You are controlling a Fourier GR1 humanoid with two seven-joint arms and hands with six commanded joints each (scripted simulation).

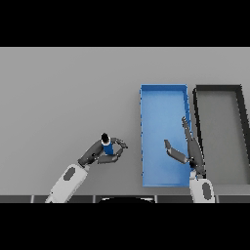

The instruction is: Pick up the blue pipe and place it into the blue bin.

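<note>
the left hand (100, 152) sits on the grey table (63, 97) left of the blue bin (164, 93), its fingers and thumb curled round the blue pipe (108, 148), which seems to stand upright with a dark top end. the pipe is outside the bin, near its left wall. the right hand (188, 149) hangs over the bin's right side, fingers straight and spread, thumb out to the left, holding nothing. a dark bin (218, 89) lies just beside the blue one on the right.

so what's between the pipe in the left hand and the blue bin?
No other object: head view shows only the hand's fingertips and thumb, then bare grey table between the blue pipe, held in the left hand, and the blue bin.
</note>
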